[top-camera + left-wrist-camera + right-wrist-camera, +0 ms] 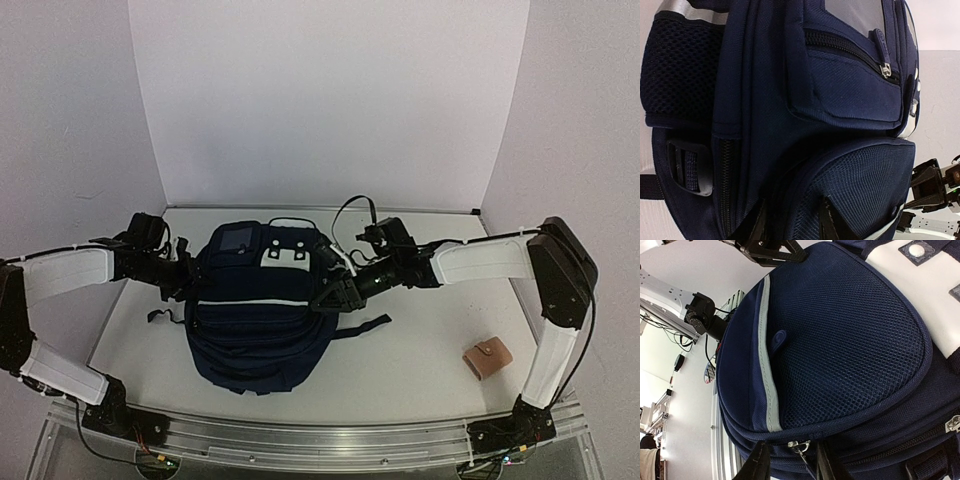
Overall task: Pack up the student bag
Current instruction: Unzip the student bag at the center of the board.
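- Judging progress, we think packing has barely begun: the bag [255,320] lies mid-desk [420,350], the zips in view look closed, and the tan pouch [487,359] lies well apart, not yet inside.
- Left end effector [795,222]: spread wide against the bag's side.
- Right end effector [790,462]: fingers apart, either side of a zip pull [799,446] (not pinching).
- We count one bag, one pouch, two arms.

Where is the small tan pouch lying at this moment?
In the top view, the small tan pouch lies on the right side of the table, apart from the student bag and close to the right arm.
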